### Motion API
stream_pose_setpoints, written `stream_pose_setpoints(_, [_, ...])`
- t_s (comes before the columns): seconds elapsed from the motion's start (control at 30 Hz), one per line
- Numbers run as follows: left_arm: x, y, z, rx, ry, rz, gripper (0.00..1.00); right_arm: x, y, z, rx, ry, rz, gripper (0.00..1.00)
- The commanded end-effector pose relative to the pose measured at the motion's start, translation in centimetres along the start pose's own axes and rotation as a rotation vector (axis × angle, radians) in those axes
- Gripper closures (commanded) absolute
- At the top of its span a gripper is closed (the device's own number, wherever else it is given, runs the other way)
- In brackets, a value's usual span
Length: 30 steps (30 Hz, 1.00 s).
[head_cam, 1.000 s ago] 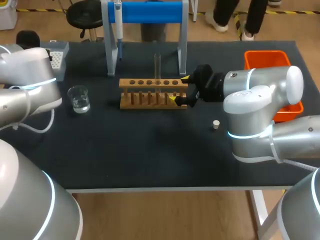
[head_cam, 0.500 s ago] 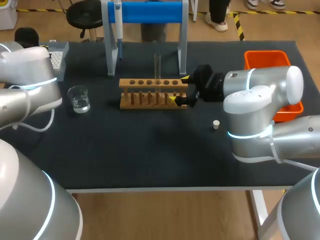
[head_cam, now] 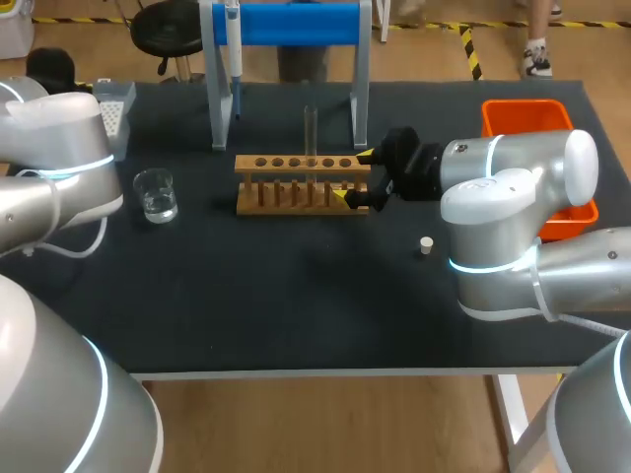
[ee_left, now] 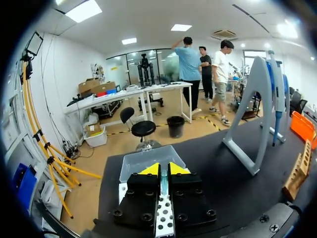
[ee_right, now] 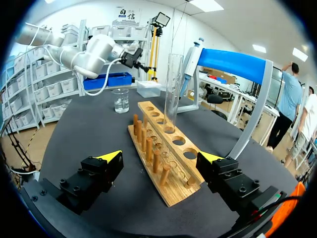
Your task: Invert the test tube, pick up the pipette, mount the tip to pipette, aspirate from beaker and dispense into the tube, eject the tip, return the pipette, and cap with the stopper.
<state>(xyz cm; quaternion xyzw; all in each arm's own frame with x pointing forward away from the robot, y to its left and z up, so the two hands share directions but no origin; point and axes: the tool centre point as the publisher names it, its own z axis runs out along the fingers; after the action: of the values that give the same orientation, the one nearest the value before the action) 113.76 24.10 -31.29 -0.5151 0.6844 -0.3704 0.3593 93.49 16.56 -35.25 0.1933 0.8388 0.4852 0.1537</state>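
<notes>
Judging from how things lie, the inversion is taken as done: the test tube is stood upright in a hole of the wooden rack, and the pipette is not yet picked up. It is hung on the blue-barred stand just behind the rack's left half.

The right gripper is held at the rack's right end with its fingers spread wide. The rack end lies between them untouched, and nothing is held. The left gripper is placed well to the rack's left, over the tip box, with its fingers brought nearly together – a thin clear thing is held between them.

The next move is judged to call for a reach to the stand and a firm grasp on the pipette's body (which arm is meant cannot be told).

One of each is counted – tube, pipette, stand, tip box, a beaker left of the rack, a stopper right of it and nearer the front, and an orange bin far to its right.
</notes>
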Motion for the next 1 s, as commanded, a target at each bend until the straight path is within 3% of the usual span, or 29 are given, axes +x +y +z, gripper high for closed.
stream_pose_setpoints(0.03, [0.2, -0.3, -0.5, 0.015, -0.015, 0.003, 1.0, 0.0, -0.1, 0.1, -0.002, -0.002, 0.0, 0.0])
stream_pose_setpoints(0.3, [0.2, -1.5, -1.8, 0.04, -0.031, 0.021, 1.0, 0.0, -0.1, 0.1, -0.002, -0.002, 0.0, 0.0])
stream_pose_setpoints(0.47, [0.9, -3.0, -3.6, 0.072, 0.027, 0.059, 1.0, 0.0, -0.1, 0.1, -0.002, -0.002, 0.0, 0.0])
stream_pose_setpoints(0.6, [2.1, -4.2, -5.4, 0.066, 0.141, 0.101, 1.0, 0.0, -0.1, 0.1, -0.002, -0.002, 0.0, 0.0])
stream_pose_setpoints(0.73, [4.2, -5.1, -7.4, 0.051, 0.408, 0.172, 1.0, 0.0, -0.1, 0.1, -0.002, -0.002, 0.0, 0.0])
stream_pose_setpoints(1.0, [4.2, -5.1, -7.4, 0.051, 0.408, 0.172, 1.0, 0.0, -0.1, 0.1, -0.002, -0.002, 0.0, 0.0])
